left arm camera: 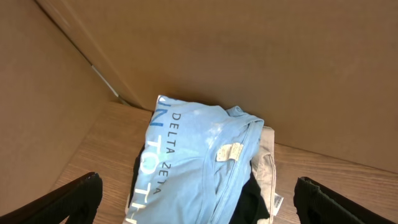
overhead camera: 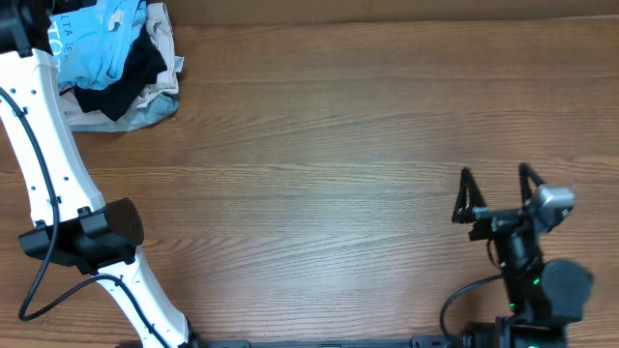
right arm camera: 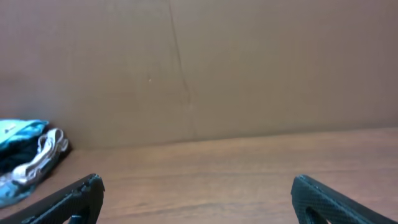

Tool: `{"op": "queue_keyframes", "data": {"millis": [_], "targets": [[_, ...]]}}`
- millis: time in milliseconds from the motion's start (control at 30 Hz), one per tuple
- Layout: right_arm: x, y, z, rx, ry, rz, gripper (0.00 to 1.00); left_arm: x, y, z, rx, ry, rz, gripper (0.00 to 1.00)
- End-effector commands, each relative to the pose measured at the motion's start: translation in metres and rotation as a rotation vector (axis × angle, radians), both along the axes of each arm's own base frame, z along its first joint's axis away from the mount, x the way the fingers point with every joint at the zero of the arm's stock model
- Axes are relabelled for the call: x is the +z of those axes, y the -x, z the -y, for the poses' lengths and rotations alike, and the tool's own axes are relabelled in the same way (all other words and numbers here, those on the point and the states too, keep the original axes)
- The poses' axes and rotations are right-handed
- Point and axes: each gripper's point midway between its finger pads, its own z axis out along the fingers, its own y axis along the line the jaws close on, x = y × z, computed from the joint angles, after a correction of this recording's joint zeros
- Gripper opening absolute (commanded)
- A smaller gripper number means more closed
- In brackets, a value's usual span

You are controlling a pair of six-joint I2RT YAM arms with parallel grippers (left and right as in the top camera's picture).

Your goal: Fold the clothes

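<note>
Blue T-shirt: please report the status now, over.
Left jaws open, right jaws open, both empty. Blue T-shirt bunched, ungrasped. Black garment beneath it, may snag.

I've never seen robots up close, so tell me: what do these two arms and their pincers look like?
The left arm has white tubes with black joints and a thin black cable alongside. The right arm is mostly black, with a grey camera and a small green light. Each ends in two black, tapering fingers.
</note>
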Motion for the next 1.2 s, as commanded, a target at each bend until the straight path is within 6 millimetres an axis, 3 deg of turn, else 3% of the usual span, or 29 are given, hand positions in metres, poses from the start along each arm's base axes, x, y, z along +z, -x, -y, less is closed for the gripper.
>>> {"op": "queue_keyframes", "data": {"millis": [0,133,567,1167], "targets": [[-0.023,0.004,-0.001,-0.001,0.005,0.021,1.0,0.002,0.0,-0.001,-0.008,-0.012,0.003,1.0],[-0.049,0.008,0.0,-0.011,0.0,0.022,1.0,0.002,0.0,-0.002,-0.007,-0.012,0.002,1.0],[-0.094,0.008,0.029,-0.182,-0.099,-0.043,1.0,0.002,0.0,-0.002,-0.007,-0.012,0.003,1.0],[-0.097,0.009,0.028,-0.173,-0.066,-0.055,1.0,0.002,0.0,-0.001,-0.008,-0.012,0.003,1.0]]}}
